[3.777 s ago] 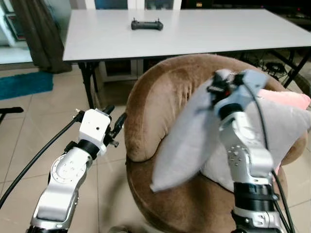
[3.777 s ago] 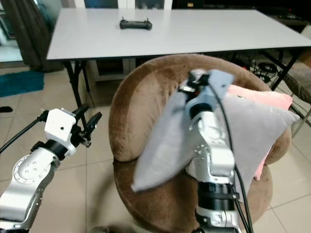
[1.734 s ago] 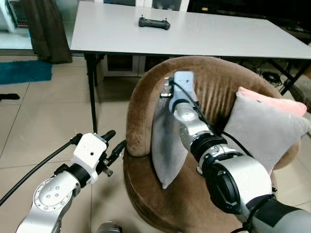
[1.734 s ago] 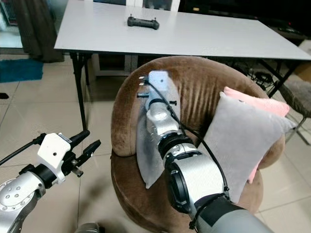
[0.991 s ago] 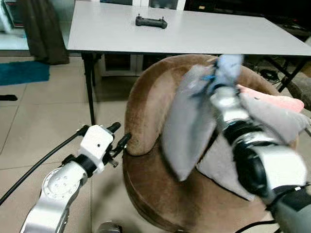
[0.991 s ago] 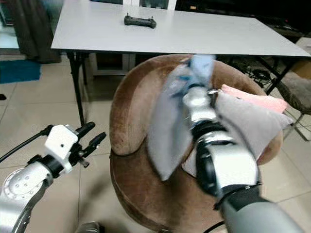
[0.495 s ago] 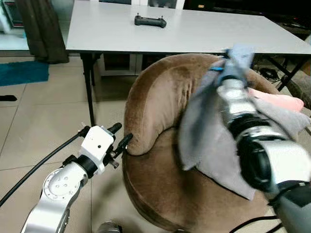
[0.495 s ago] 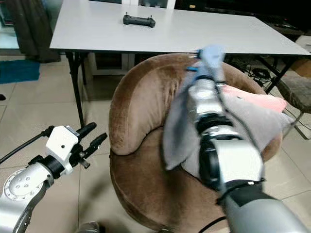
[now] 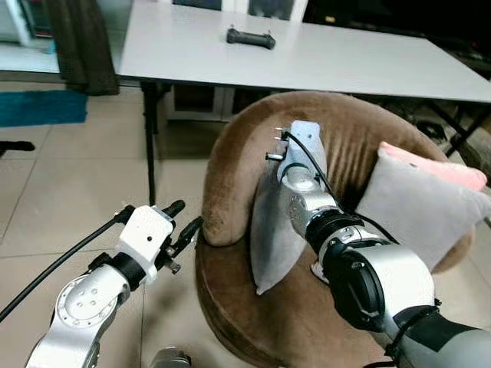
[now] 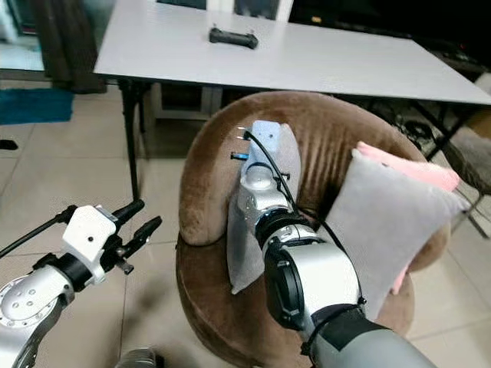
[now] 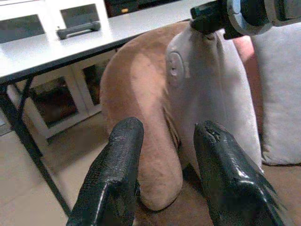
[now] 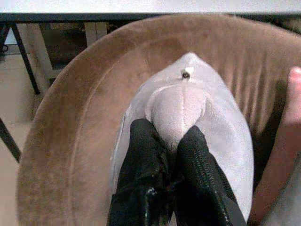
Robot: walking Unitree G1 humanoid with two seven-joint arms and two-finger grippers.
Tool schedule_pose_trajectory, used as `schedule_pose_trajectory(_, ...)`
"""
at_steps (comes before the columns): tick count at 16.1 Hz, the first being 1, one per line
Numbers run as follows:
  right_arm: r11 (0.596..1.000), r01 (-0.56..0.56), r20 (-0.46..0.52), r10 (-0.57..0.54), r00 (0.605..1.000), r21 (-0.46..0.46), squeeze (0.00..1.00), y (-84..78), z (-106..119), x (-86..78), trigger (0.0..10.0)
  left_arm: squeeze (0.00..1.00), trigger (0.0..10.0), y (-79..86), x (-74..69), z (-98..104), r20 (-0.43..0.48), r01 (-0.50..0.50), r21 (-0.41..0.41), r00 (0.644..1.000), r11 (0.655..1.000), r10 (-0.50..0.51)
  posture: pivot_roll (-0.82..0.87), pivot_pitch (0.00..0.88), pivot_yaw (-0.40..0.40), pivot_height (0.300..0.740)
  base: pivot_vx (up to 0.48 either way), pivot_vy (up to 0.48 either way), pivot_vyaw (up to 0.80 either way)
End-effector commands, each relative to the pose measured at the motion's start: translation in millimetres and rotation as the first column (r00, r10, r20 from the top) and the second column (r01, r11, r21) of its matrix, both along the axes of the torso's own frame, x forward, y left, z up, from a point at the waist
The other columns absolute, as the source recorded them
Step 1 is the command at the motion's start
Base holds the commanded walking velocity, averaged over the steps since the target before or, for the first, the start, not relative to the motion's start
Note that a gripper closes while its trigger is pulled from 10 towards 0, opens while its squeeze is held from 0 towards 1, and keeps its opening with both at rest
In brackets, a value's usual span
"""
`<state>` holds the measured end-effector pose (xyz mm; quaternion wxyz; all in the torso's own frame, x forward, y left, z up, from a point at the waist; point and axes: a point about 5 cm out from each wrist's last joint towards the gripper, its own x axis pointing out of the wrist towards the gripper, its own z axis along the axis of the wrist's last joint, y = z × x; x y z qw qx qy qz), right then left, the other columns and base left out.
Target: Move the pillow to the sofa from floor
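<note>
The right gripper (image 12: 170,155) had its two black fingers pinched together on the top edge of the grey pillow (image 9: 270,222), with a fold of fabric bunched between them. The pillow hung over the seat of the brown sofa (image 9: 238,146) — a round, tub-shaped chair — with its long axis close to vertical. One corner pointed up at the gripper and the opposite corner pointed down toward the seat cushion, near the left inside wall of the backrest. Whether the lower corner rested on the cushion could not be told. It stood edge-on to the head camera, thin and tall rather than flat.

To the right on the seat, a second grey pillow (image 9: 418,207) leaned against the backrest, with a pink one (image 9: 445,165) just behind it.

The left gripper (image 11: 167,169) hovered beside the sofa's left outer edge — fingers spread apart, nothing between them — and pointed toward the sofa.

Behind the sofa stood a white table (image 9: 345,61) with a black controller (image 9: 250,37) on it.
</note>
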<state>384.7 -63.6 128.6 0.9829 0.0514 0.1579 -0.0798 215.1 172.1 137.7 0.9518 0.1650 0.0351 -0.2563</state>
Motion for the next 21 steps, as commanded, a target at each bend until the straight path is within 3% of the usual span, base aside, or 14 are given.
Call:
schedule_pose_trajectory(1,0.998,0.055,-0.023,-0.055,0.998,0.025,0.0,-8.9,-2,0.3,10.0,0.0,10.0,-3.8,-1.5,3,0.005,0.013,-0.002,1.0,1.0,-0.013,0.29,0.0,-0.177,0.74,0.0,0.0,0.0)
schedule_pose_trajectory(2,0.997,0.066,-0.026,-0.065,0.998,0.048,0.0,-9.9,-2,0.5,10.0,0.0,10.0,-4.6,-1.4,2,0.002,0.014,-0.003,1.0,1.0,-0.014,0.28,0.0,-0.173,0.74,0.0,0.0,0.0)
schedule_pose_trajectory(3,0.995,0.06,-0.02,-0.059,0.998,0.075,0.64,-10.7,-1,1.5,10.0,0.0,10.0,-5.2,-1.0,2,0.0,0.017,-0.004,1.0,1.0,-0.017,0.28,0.0,-0.171,0.74,0.0,0.0,0.0)
schedule_pose_trajectory(4,0.994,0.057,-0.015,-0.056,0.998,0.097,1.0,-11.5,0,2.5,10.0,0.0,10.0,-5.6,0.0,2,-0.001,0.021,-0.006,1.0,1.0,-0.021,0.27,0.0,-0.169,0.74,0.0,0.0,0.0)
schedule_pose_trajectory(10,0.991,-0.034,0.107,0.02,0.994,0.13,1.0,-13.1,23,12.6,10.0,0.0,10.0,-10.8,6.0,0,-0.022,0.092,-0.021,0.995,0.995,-0.093,0.25,0.0,-0.153,0.74,0.0,0.0,0.0)
schedule_pose_trajectory(12,0.984,-0.069,0.185,0.037,0.982,0.166,1.0,-14.8,37,17.7,10.0,0.0,10.0,-9.9,10.1,0,-0.013,0.094,-0.018,0.995,0.995,-0.095,0.24,0.0,-0.146,0.74,0.0,0.0,0.0)
schedule_pose_trajectory(14,0.94,-0.138,0.295,0.043,0.955,0.311,1.0,-18.8,57,23.8,10.0,0.0,10.0,-9.5,14.5,0,-0.003,0.099,-0.016,0.995,0.995,-0.099,0.22,0.0,-0.133,0.74,0.0,0.0,0.0)
schedule_pose_trajectory(16,0.942,-0.167,0.357,0.055,0.933,0.291,1.0,-29.1,63,25.1,10.0,0.0,10.0,-10.9,16.9,-1,0.003,0.102,-0.016,0.995,0.995,-0.102,0.21,0.0,-0.127,0.74,0.0,0.0,0.0)
schedule_pose_trajectory(17,0.93,-0.205,0.378,0.079,0.923,0.305,0.71,-32.3,60,23.8,10.0,0.0,10.0,-11.3,17.5,-1,0.011,0.093,-0.021,0.996,0.995,-0.092,0.2,0.0,-0.125,0.74,0.0,0.0,0.0)
schedule_pose_trajectory(18,0.916,-0.213,0.379,0.074,0.923,0.34,0.24,-35.2,57,22.7,10.0,0.0,10.0,-10.8,17.9,-1,0.014,0.077,-0.029,0.997,0.997,-0.077,0.2,0.0,-0.12,0.74,0.0,0.0,0.0)
schedule_pose_trajectory(19,0.901,-0.217,0.383,0.063,0.922,0.375,0.0,-42.3,48,19.2,10.0,0.0,10.0,-8.6,19.2,-1,0.019,0.033,-0.039,0.999,0.999,-0.032,0.19,0.0,-0.113,0.74,0.0,0.0,0.0)
schedule_pose_trajectory(20,0.933,-0.215,0.425,0.077,0.902,0.287,0.0,-52.3,41,12.7,10.0,0.0,10.0,-5.9,19.7,-2,0.023,-0.015,-0.059,1.0,0.998,0.016,0.17,0.0,-0.103,0.74,0.0,0.0,0.0)
schedule_pose_trajectory(21,0.936,-0.255,0.442,0.127,0.888,0.243,0.0,-57.8,33,4.8,10.0,0.0,10.0,-2.7,19.7,-3,0.033,-0.068,-0.071,0.997,0.995,0.07,0.15,0.0,-0.092,0.74,0.0,0.0,0.0)
